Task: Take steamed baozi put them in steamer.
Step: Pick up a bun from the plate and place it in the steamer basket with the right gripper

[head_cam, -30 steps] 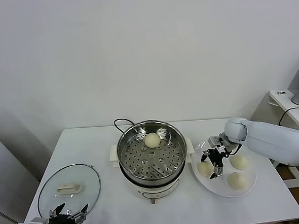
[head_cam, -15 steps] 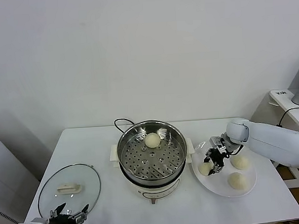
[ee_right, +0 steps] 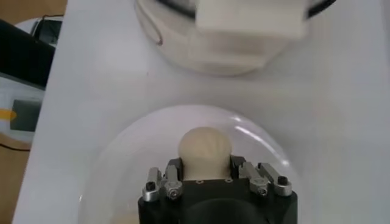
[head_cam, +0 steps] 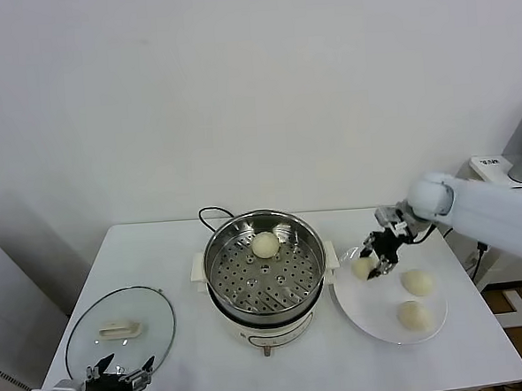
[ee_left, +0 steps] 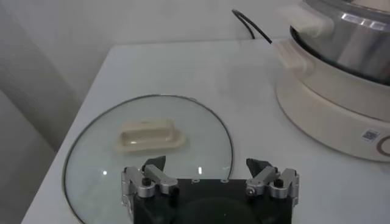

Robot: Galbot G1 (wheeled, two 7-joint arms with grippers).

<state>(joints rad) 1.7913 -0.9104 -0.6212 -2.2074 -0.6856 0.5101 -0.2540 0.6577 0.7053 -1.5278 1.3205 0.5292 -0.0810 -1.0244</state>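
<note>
Jaws of the right gripper (head_cam: 375,261) are clenched on a smooth round cream-white baozi (head_cam: 364,267), lifted above the flat white round plate (head_cam: 372,308) just beside the shiny stainless-steel steamer (head_cam: 264,264) on the white counter (head_cam: 175,245). Two baozi (head_cam: 416,282) lie on the plate; one (head_cam: 265,244) sits inside the steamer. The left gripper (ee_left: 210,176), jaws released wide, hovers by the round glass lid (ee_left: 109,167).
</note>
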